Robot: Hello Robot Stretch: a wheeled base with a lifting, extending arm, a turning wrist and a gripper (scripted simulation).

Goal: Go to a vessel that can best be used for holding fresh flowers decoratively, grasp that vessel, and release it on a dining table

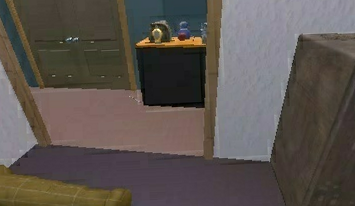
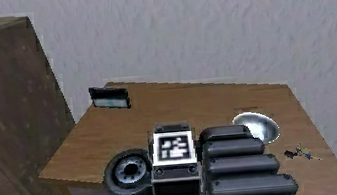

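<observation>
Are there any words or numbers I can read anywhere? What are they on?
None can be read.
The white square on the robot's arm bears black marks, not letters.
The small dark box on the wooden table is too small to tell.

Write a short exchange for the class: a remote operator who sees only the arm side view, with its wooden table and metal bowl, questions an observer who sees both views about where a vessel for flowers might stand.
Operator: I have the wooden table with a metal bowl on it. Is there any vase ahead?
Observer: Yes. In the forward view a yellowish vase-shaped thing stands on a dark cabinet with an orange top.
Operator: What lies between us and that cabinet?
Observer: An open doorway; the cabinet stands beyond it, with bare pinkish floor in front of it.
</observation>
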